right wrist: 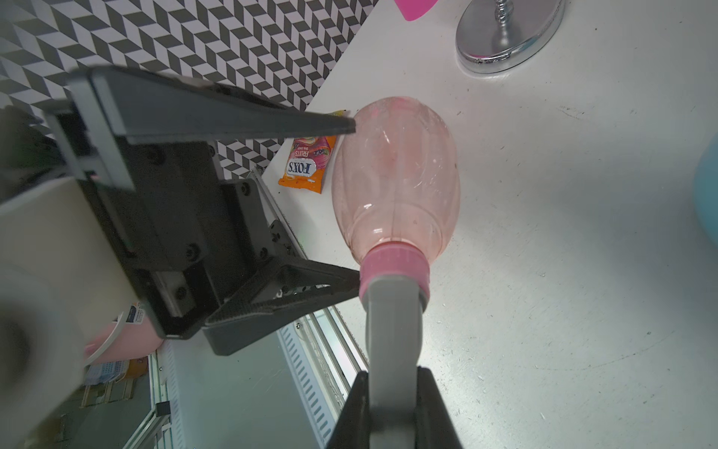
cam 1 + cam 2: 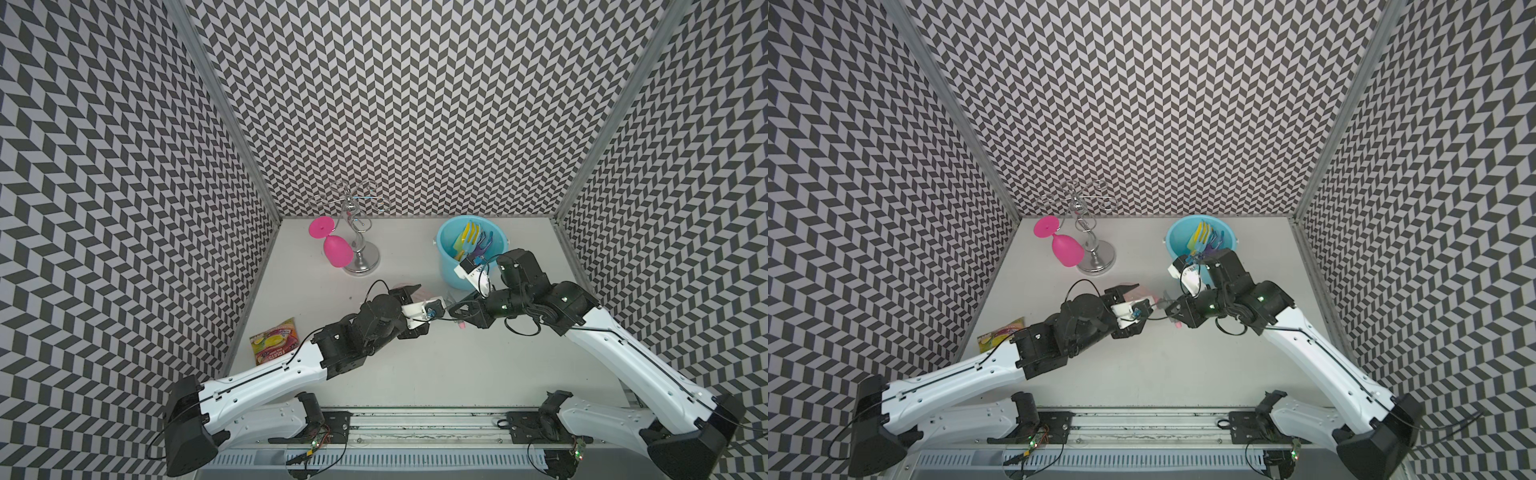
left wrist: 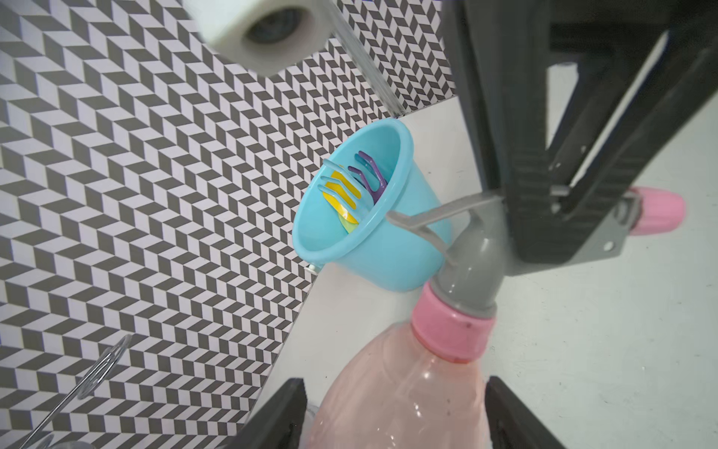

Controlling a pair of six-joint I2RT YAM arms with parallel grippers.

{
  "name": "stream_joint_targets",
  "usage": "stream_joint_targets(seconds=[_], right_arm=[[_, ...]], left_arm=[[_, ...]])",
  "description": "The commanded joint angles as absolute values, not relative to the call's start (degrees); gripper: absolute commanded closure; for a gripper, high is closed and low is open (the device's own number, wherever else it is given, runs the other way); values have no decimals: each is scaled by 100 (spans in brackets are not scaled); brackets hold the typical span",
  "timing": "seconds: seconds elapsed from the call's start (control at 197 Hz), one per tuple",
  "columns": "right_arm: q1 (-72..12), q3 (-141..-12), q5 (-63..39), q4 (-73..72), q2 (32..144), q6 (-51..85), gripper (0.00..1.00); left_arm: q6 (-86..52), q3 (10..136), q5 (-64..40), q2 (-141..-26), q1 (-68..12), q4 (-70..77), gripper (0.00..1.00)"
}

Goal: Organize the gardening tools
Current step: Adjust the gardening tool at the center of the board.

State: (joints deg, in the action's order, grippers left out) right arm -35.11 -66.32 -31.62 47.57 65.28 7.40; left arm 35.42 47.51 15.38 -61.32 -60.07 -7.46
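The translucent pink spray bottle [image 1: 396,175] hangs well above the table, in mid-table. My right gripper [image 1: 393,373] is shut on its grey spray head. My left gripper [image 3: 394,383] is open, with one finger on each side of the bottle's [image 3: 408,388] body and small gaps showing. In both top views the two grippers meet in the middle, left [image 2: 424,307] and right [image 2: 452,309]. The blue bucket [image 2: 453,270] at the back right holds a yellow scoop [image 3: 342,194], a pale blue fork [image 3: 338,180] and a purple rake [image 3: 369,171].
A pink wine glass [image 2: 334,249] leans by a chrome wire stand [image 2: 361,257] at the back left. An orange candy packet [image 2: 274,340] lies near the left wall. Patterned walls close in three sides. The right arm's wrist reaches over the bucket's [image 2: 1177,249] front rim.
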Motion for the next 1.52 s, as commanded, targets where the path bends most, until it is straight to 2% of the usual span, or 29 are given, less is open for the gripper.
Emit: stream_joint_targets(seconds=[0.0, 0.304, 0.537, 0.785, 0.826, 0.962, 1.165, 1.317, 1.514], right_arm=[[-3514, -6803, -3365, 4576, 6438, 636, 100], [-3509, -6785, -3428, 4522, 6517, 654, 100], [-3509, -6809, -3420, 4491, 6556, 653, 100], [-3508, -6877, -3330, 4464, 6600, 707, 100], [-3499, -6897, -3262, 4456, 6607, 742, 94], [-3469, -6938, -2906, 4406, 6575, 887, 64], [-3103, -6910, -2526, 4196, 6388, 1128, 41], [-2468, -6731, -2539, 3750, 6061, 1325, 34], [-1881, -6129, -2394, 3074, 5520, 1673, 34]], left_arm=[[3708, 4923, 1445, -6340, -6144, -563, 28], [3622, 5032, 1297, -6728, -6288, -343, 49], [3612, 5109, 1196, -6921, -6324, -382, 57], [3504, 5100, 1206, -6993, -6328, -437, 82], [3466, 5108, 1230, -6998, -6328, -430, 86], [3265, 5107, 1323, -7035, -6326, -352, 94], [2664, 5065, 1258, -7074, -6209, -180, 97], [1818, 4959, 1001, -7099, -5846, 176, 99], [585, 4634, 596, -6984, -5253, 1239, 99]])
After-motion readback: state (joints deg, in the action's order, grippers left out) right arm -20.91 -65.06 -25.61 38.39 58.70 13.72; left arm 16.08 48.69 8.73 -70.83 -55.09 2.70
